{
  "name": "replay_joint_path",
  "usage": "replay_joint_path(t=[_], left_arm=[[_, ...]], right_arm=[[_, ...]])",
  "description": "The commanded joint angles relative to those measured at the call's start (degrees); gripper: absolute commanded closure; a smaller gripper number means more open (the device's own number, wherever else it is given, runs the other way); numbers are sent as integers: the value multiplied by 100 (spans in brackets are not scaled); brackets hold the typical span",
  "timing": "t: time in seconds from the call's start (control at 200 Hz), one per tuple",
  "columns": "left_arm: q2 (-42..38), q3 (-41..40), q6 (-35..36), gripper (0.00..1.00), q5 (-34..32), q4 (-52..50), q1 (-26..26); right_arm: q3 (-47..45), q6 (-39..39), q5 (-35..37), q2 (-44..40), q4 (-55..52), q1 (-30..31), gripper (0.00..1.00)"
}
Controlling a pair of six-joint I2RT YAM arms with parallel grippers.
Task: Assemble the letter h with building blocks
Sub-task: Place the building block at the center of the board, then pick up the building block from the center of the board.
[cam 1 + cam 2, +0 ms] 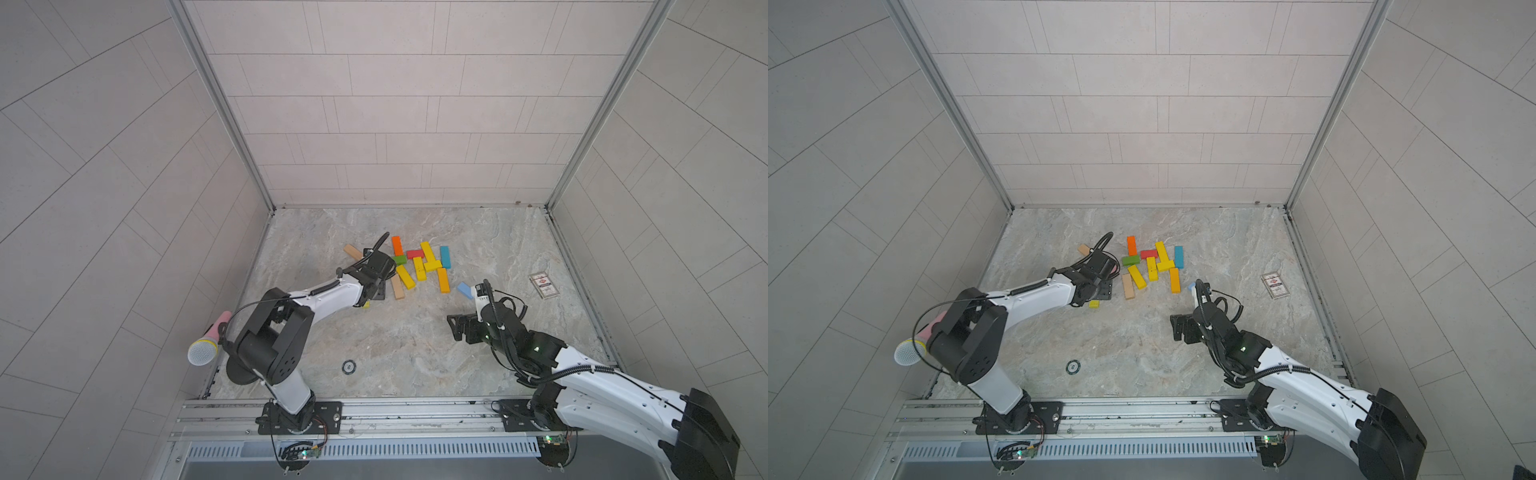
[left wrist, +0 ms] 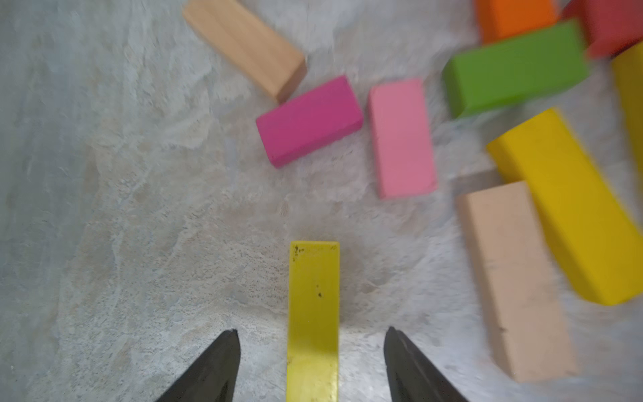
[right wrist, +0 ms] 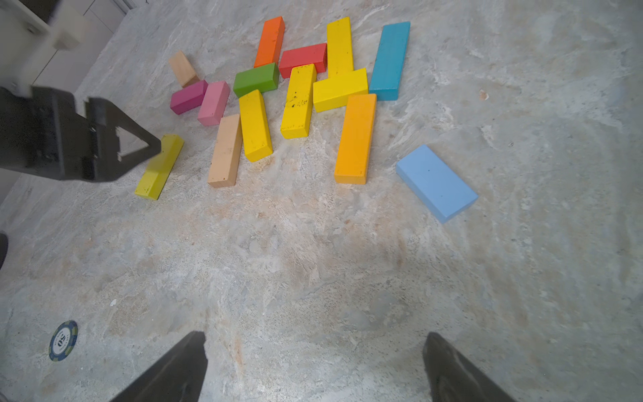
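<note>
Loosely straddled: lime block (image 2: pixel 313 278) lies untouched between the spread fingers of the left gripper (image 2: pixel 311 329); right gripper (image 3: pixel 315 333) spread too.
Probably light, stiff, slick-painted: pinch its long sides mid-length.

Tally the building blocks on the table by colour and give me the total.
yellow blocks: 4
lime-yellow block: 1
orange blocks: 2
plain wood blocks: 2
magenta block: 1
pink block: 1
green block: 1
red block: 1
teal block: 1
light blue block: 1
Total: 15
</note>
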Motion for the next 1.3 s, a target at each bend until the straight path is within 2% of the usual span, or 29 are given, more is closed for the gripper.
replay_joint_path(t=[0.0, 0.075, 0.19, 0.315, 0.465, 0.756, 0.911, 1.296], left_arm=[[-452, 510, -176, 22, 187, -247, 17], [-364, 666, -87, 16, 457, -71, 36], [236, 1297, -16, 16, 391, -519, 135], [806, 1802, -155, 16, 762, -1012, 595], [949, 1455, -667, 16, 1209, -447, 1082], [1250, 1312, -1373, 16, 624, 51, 1135], [1411, 1209, -1384, 17, 962, 544, 1115], [1628, 1008, -1379, 17, 687, 580, 1092]], right_arm=[[-90, 97, 139, -26, -70, 25, 1], [-122, 123, 152, 0, -32, 26, 1], [-133, 141, 184, 63, -13, 24, 1], [-142, 145, 180, 40, -28, 26, 1], [-194, 151, 174, -12, 20, 18, 1], [-230, 176, 118, 45, 92, 18, 1], [-234, 186, 119, 45, 108, 18, 1], [-222, 190, 88, 268, 210, 19, 1]])
